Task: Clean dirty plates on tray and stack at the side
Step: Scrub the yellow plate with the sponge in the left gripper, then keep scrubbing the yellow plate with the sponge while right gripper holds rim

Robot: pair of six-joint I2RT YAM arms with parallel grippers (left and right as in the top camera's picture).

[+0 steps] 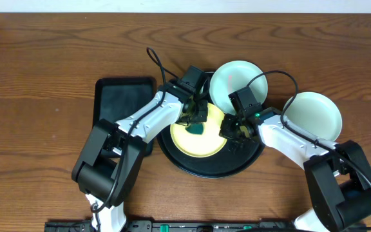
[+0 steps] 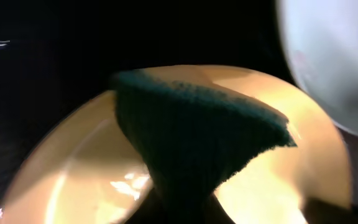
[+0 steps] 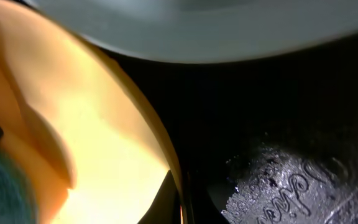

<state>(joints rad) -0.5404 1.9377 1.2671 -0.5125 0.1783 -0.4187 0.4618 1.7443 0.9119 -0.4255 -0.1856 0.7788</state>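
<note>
Mint plates (image 1: 237, 78) two, yellow plate (image 1: 203, 143) one; left fingers (image 1: 194, 116) tight on sponge (image 2: 197, 140), right fingers (image 1: 232, 127) closed.

Tray (image 1: 211, 171): large, round, glossy black with a raised rim, flat on the wooden table (image 1: 44, 64).

Yellow plate (image 1: 205, 147): pale yellow, round and shallow, lying inside the tray, left of its centre (upper edge partly covered from above).

First mint plate (image 1: 232, 78): pale mint-turquoise, lying face up. It overlaps the tray's upper-right rim and sits close to the yellow plate, with black tray showing between them in the right wrist view.

Second mint plate (image 1: 315, 113): same colour and size, on the table to the right of the tray and off it.
</note>
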